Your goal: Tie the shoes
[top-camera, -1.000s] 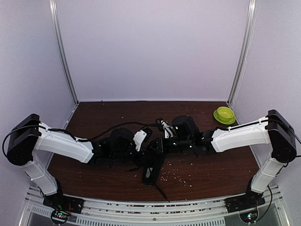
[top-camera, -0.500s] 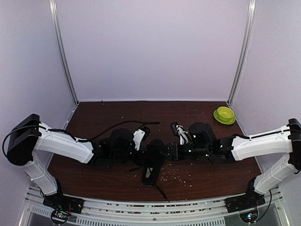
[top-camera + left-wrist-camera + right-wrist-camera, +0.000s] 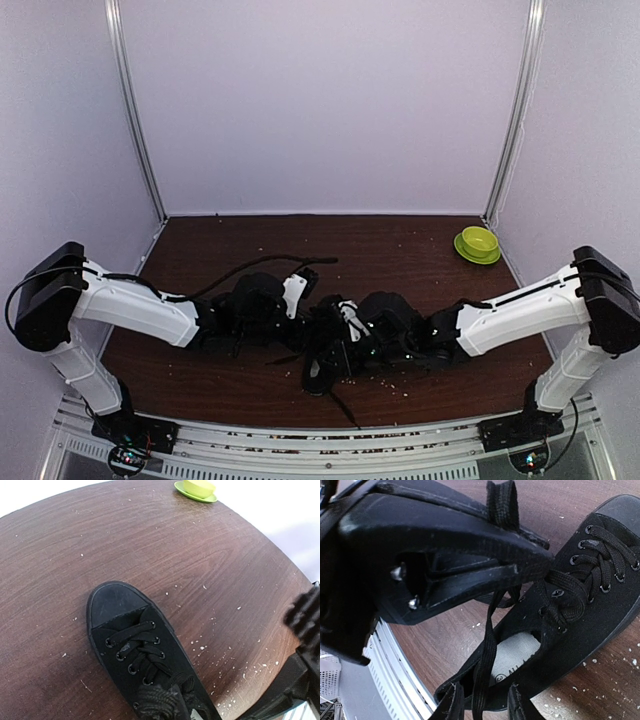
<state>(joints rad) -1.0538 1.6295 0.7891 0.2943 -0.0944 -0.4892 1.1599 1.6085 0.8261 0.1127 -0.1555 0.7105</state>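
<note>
The black shoe (image 3: 322, 362) lies at the front middle of the table, its toe (image 3: 114, 601) pointing away and its pale insole (image 3: 512, 655) showing. My left gripper (image 3: 310, 302) hangs over the shoe's laced top (image 3: 137, 647). It is shut, and a lace (image 3: 502, 504) runs out of its jaws. That lace drops past the shoe's opening and passes between the fingers (image 3: 451, 704) of my right gripper (image 3: 485, 706). The right gripper (image 3: 345, 335) hangs over the shoe's opening. Its jaws stand apart and do not pinch the lace.
A green bowl (image 3: 478, 244) on a saucer stands at the back right, also seen as the green bowl (image 3: 197, 487) in the left wrist view. A thin black strand (image 3: 270, 263) arcs over the table behind the left arm. Pale crumbs (image 3: 385, 375) dot the wood near the shoe.
My right gripper let go of the lace at my left gripper, over the shoe, swung out to the right, then came back lower over the shoe's opening. The left gripper closed the last bit and stayed put.
</note>
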